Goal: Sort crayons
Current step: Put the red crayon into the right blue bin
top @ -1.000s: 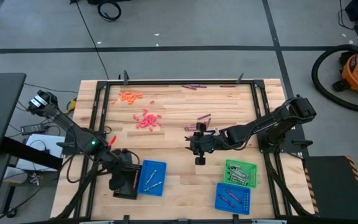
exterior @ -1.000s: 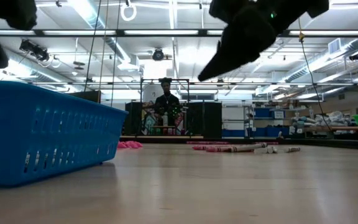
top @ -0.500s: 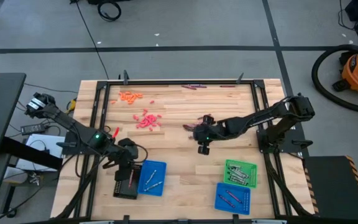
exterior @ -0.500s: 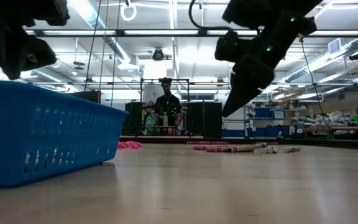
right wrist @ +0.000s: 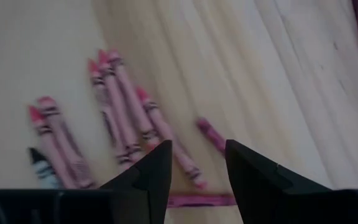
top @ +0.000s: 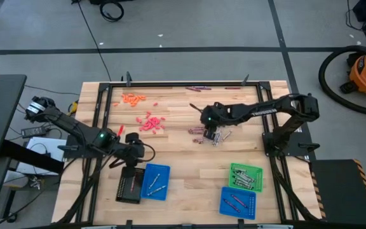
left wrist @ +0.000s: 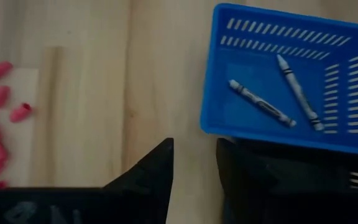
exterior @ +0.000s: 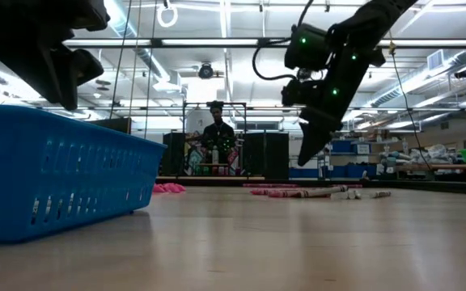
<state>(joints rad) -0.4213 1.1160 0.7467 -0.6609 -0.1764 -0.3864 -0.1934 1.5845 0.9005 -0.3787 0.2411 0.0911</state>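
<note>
Both end effectors gape empty: right (right wrist: 196, 165) over pink crayons (right wrist: 129, 118), left (left wrist: 194, 165) seemingly beside blue tray (left wrist: 278, 134).

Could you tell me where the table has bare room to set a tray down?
The widest bare wood lies between the blue tray and the green tray. Another patch sits right of the crayon cluster. The far left is crowded with pink pieces and orange pieces.
</note>
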